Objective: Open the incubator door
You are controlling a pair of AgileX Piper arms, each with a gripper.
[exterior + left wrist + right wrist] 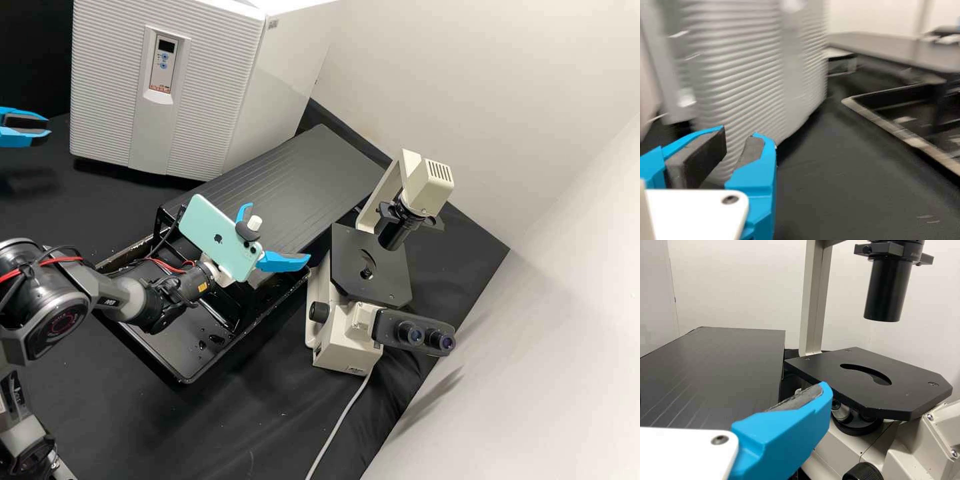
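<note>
The white incubator (200,87) stands at the back left in the high view, its ribbed front door shut. My left gripper (41,127) is at the left edge, left of the incubator and apart from it. In the left wrist view the ribbed door (740,65) rises close beyond my left gripper (738,145), whose dark-padded fingers stand a small gap apart with nothing between them. My right gripper (279,232) is spread wide above the black rack, partly behind a pale green phone on its arm. The right wrist view has one blue finger of my right gripper (785,435).
A microscope (347,333) with a black stage (347,257) stands right of my right gripper. A black ridged board (293,167) lies between it and the incubator, above a black tray (177,377). A pale wall (533,320) bounds the right side.
</note>
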